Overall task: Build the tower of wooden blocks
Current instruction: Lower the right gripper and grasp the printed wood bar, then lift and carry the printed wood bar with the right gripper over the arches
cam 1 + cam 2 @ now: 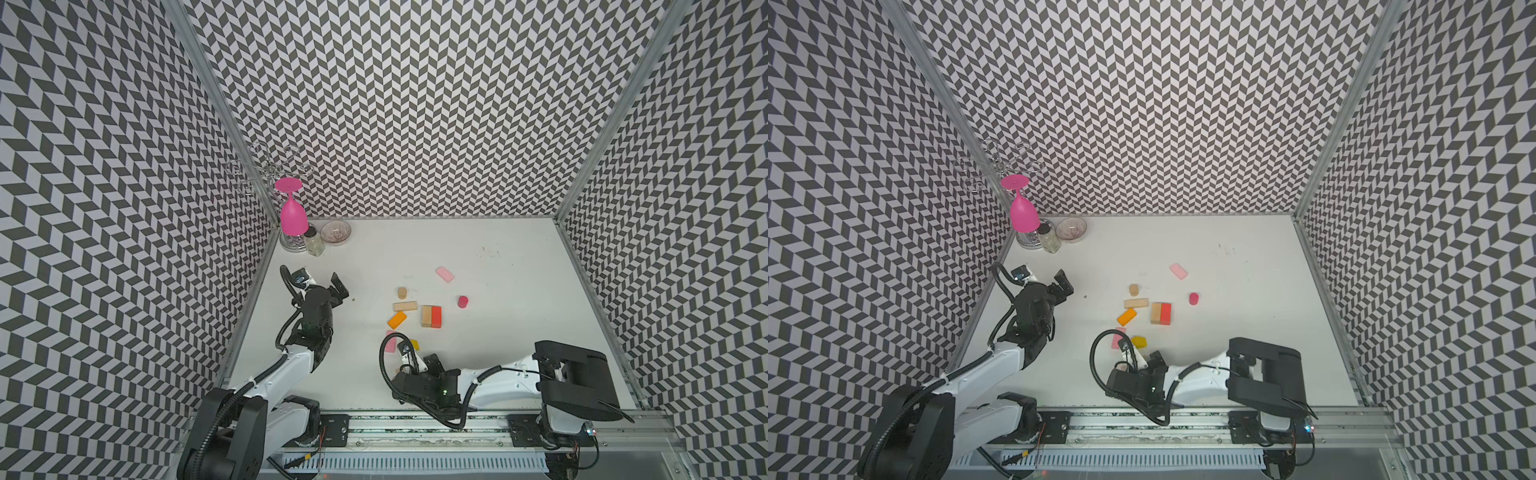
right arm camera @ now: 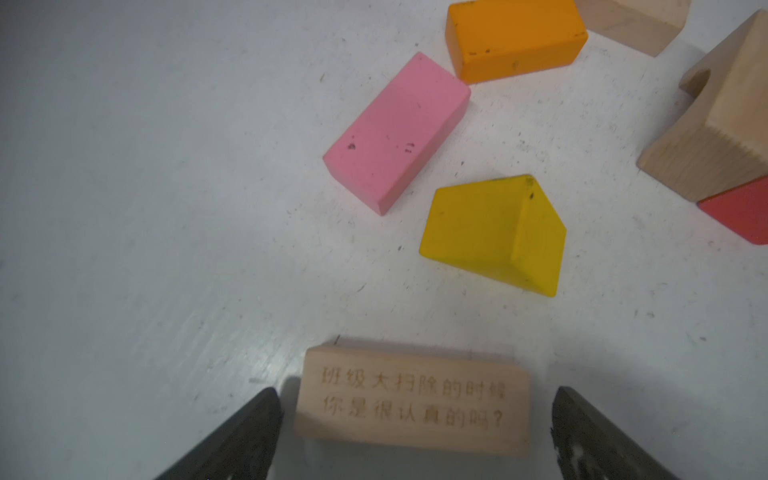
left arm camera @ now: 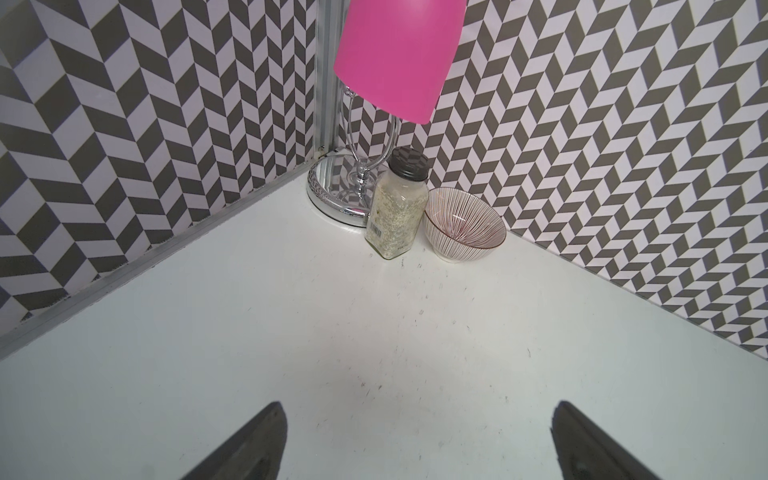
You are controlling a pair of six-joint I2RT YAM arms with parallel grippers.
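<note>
A robot test cell; chevron-patterned walls [image 1: 415, 104] box in a white tabletop [image 1: 478, 361]; aluminium rail [image 1: 415, 419] carries two arms

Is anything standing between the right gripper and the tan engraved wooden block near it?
Nothing visible does. The tan engraved wooden block lies between the right gripper's open jaws, with a strip of bare white table at each side; the yellow wedge-shaped block lies beyond it.

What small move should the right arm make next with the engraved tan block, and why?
Probably close the right gripper on the engraved tan block. Its jaws stand open on either side of this block, which lies flat on the table. The pink block and yellow block beyond it lie loose, so neither is in a tower yet.
</note>
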